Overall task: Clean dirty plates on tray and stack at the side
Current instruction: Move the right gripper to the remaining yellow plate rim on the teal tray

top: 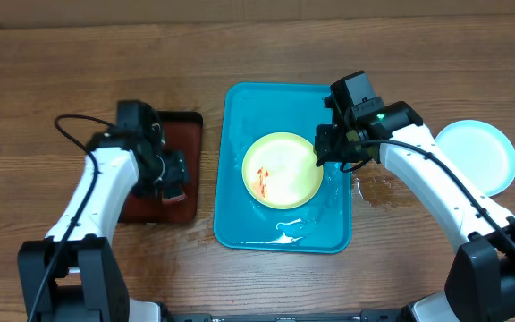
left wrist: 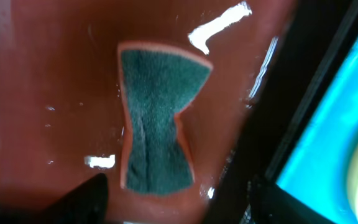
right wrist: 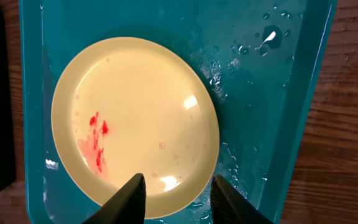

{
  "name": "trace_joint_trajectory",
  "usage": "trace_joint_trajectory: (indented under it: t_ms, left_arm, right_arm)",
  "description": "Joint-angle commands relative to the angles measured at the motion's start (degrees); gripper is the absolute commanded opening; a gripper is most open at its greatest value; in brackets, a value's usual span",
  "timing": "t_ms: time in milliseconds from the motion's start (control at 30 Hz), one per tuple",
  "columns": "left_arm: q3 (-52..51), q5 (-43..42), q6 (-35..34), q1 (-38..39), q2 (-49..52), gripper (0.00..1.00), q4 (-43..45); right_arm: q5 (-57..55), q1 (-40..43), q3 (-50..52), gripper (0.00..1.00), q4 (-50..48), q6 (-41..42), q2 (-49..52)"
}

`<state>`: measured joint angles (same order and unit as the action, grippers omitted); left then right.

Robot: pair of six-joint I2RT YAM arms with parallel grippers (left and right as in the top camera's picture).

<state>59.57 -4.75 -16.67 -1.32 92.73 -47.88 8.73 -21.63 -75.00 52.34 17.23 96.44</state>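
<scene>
A yellow-green-rimmed plate (top: pixel 282 170) with a red sauce smear on its left side lies in the turquoise tray (top: pixel 240 116). My right gripper (top: pixel 329 152) hovers open over the plate's right edge. In the right wrist view its fingers (right wrist: pixel 179 193) straddle the rim of the plate (right wrist: pixel 135 118), above the wet tray (right wrist: pixel 278 93). A light-blue-rimmed plate (top: pixel 477 156) lies on the table at the far right. A third plate is out of view. My left gripper (top: pixel 170 177) is open and empty over the red-brown tray, its fingers (left wrist: pixel 179 199) just short of a sponge.
A dark green, orange-edged, hourglass-shaped sponge (left wrist: pixel 157 118) lies flat on the wet red-brown, black-rimmed tray (top: pixel 181 125) left of the turquoise tray. Water is pooled at the turquoise tray's front (top: pixel 293 228), and drops lie on the wood by its right rim (top: pixel 369 190).
</scene>
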Motion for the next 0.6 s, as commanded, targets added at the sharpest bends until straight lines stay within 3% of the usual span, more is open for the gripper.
trace_joint_trajectory:
  t_ms: [0, 100, 133, 267, 333, 367, 467, 567]
  left_arm:
    - [-4.0, 5.0, -3.0, 1.0, 1.5, 0.68, 2.9]
    - [-5.7, 6.4, -5.3, 1.0, 4.6, 0.62, 5.4]
    - [-5.7, 6.1, -5.4, 1.0, 5.7, 0.56, 5.8]
    - [-4.5, 4.0, -5.7, 1.0, 7.8, 0.13, 5.5]
    - [-3.0, 3.7, -5.7, 1.0, 7.5, 0.07, 3.9]
    - [-1.7, 3.7, -5.7, 1.0, 7.2, 0.10, 2.5]
    - [2.7, 4.4, -5.6, 0.9, 6.6, 0.40, -1.8]
    - [6.6, 6.7, -5.5, 0.9, 6.5, 0.61, -4.6]
  right_arm:
    - [-0.3, 0.0, -0.4, 0.35, -0.1, -1.2, -0.1]
    - [-0.3, 0.0, -0.4, 0.35, 0.3, -1.0, -0.1]
    - [-0.3, 0.0, -0.4, 0.35, 0.4, -1.0, -0.1]
    - [-0.3, 0.0, -0.4, 0.34, 1.1, -1.0, -0.1]
    - [-0.3, 0.0, -0.4, 0.34, 1.3, -1.0, -0.1]
    - [-0.3, 0.0, -0.4, 0.34, 1.4, -1.1, -0.1]
    - [-0.3, 0.0, -0.4, 0.33, 1.4, -1.2, -0.1]
    - [-0.3, 0.0, -0.4, 0.33, 1.4, -1.2, -0.1]
